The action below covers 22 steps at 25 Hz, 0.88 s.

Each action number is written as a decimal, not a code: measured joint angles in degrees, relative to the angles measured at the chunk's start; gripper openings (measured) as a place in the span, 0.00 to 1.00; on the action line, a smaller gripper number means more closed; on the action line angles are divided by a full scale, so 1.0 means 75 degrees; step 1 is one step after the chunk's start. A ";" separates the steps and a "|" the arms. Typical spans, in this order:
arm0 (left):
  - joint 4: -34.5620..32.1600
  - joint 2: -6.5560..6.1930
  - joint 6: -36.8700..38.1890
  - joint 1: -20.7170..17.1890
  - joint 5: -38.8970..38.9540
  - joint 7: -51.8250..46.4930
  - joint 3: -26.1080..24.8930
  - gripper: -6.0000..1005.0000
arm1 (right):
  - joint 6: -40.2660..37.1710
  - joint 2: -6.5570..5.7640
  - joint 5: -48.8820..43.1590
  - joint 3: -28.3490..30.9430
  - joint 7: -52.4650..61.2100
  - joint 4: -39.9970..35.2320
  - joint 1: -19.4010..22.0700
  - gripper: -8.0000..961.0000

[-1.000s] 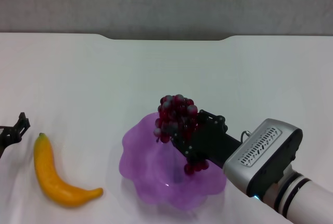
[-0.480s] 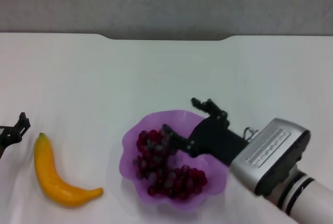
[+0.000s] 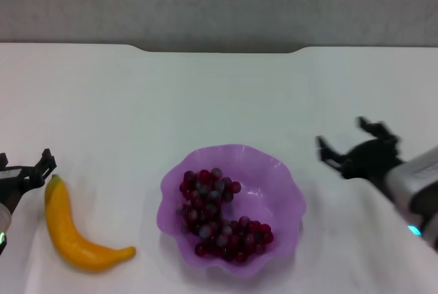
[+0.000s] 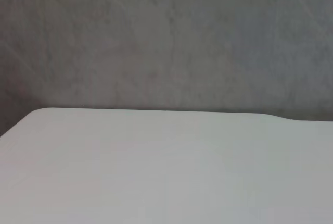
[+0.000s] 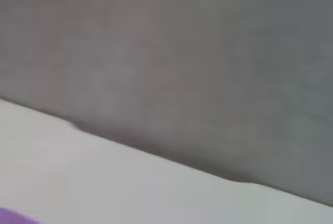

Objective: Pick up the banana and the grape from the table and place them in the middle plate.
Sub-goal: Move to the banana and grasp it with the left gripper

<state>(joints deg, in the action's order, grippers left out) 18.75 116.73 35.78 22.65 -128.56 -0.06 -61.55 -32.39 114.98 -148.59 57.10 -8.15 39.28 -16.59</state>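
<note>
Middle plate [image 3: 287, 202] holds the grape [image 3: 217, 217]. Banana [image 3: 68, 229] lies on the surface [image 3: 205, 96] left of it. Right claw [image 3: 349, 147], spread and empty, hovers beside the plate; left claw [image 3: 31, 171], spread, sits by the banana's tip.

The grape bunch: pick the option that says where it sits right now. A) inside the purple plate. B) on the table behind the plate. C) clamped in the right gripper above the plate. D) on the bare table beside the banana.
A: the grape lies inside the middle plate, while the right gripper is open and empty off to the plate's right, and the banana lies on the table.
</note>
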 joint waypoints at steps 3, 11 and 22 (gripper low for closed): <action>0.0001 0.0013 0.0015 0.0010 -0.0003 -0.0010 -0.0007 0.88 | -0.0608 0.0003 0.0189 0.0030 0.0241 -0.0745 -0.0101 0.93; 0.0488 0.0026 0.0393 -0.0075 -0.0008 -0.0416 0.0057 0.88 | -0.2797 0.0034 0.0290 -0.0623 0.1934 -0.3005 -0.0643 0.93; 0.5668 -0.0011 -0.3453 -0.1926 -0.0749 0.2285 -0.2247 0.88 | -0.2604 0.0032 0.0311 -0.0685 0.1948 -0.3077 -0.0707 0.93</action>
<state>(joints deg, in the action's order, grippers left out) 61.27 116.65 9.88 8.21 -134.17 17.08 -78.40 -51.92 115.22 -146.26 51.96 6.46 16.20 -21.89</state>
